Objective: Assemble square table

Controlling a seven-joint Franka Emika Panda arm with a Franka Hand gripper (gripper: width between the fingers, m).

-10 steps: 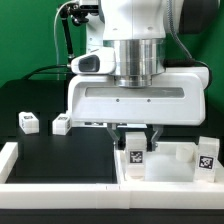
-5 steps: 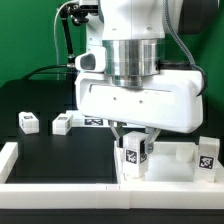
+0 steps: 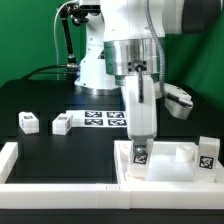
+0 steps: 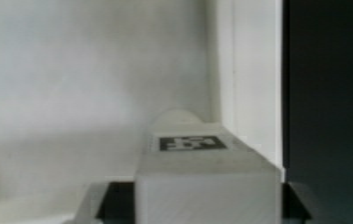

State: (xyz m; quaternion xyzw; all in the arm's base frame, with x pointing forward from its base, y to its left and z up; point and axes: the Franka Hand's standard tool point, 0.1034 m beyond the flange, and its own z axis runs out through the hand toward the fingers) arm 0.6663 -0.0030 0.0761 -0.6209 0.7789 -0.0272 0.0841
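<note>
My gripper [image 3: 138, 142] is clamped on a white leg [image 3: 139, 156], held upright at the square top [image 3: 175, 170], toward its exterior view's left end; first spare leg [image 3: 28, 122] and second spare leg [image 3: 62, 124] lie well apart, further left.

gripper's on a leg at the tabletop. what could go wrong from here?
1. The gripper holds the leg upright on the tabletop. Neither view shows the socket, so if the leg is off it, pushing could jam it.
2. The gripper's body is clear of the other leg standing on the tabletop, but might knock it if it turns back.
</note>
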